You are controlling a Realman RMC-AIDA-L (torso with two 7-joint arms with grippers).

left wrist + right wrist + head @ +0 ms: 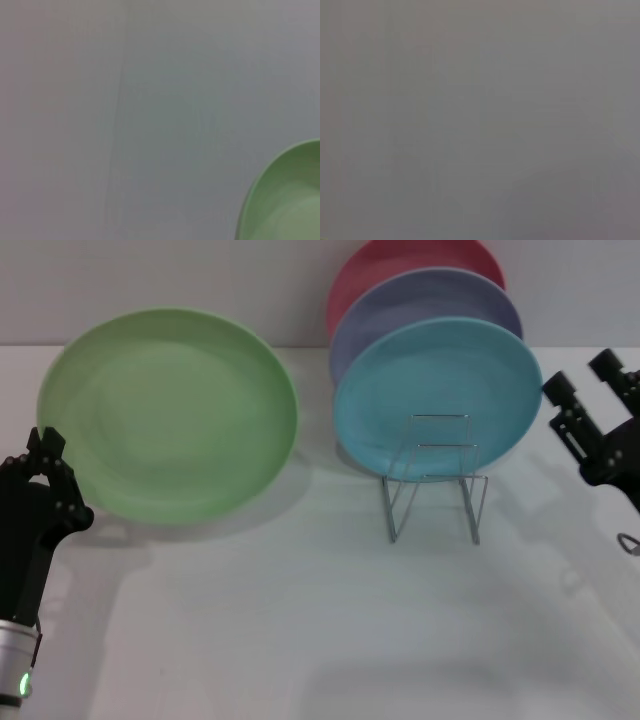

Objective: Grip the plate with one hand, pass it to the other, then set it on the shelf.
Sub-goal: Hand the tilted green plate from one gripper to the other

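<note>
The light green plate (170,412) is at the left, tilted up off the white table with its shadow below it. My left gripper (46,452) is at the plate's lower left rim and looks shut on that rim. A part of the plate's rim also shows in the left wrist view (285,200). The silver wire shelf (432,478) stands right of centre. My right gripper (582,376) is open and empty at the right edge, level with the shelf. The right wrist view shows only plain grey.
A turquoise-blue plate (440,380) leans upright at the shelf's back. A lavender plate (420,302) and a red plate (400,260) stand behind it. The white table (300,620) stretches in front, and a grey wall lies behind.
</note>
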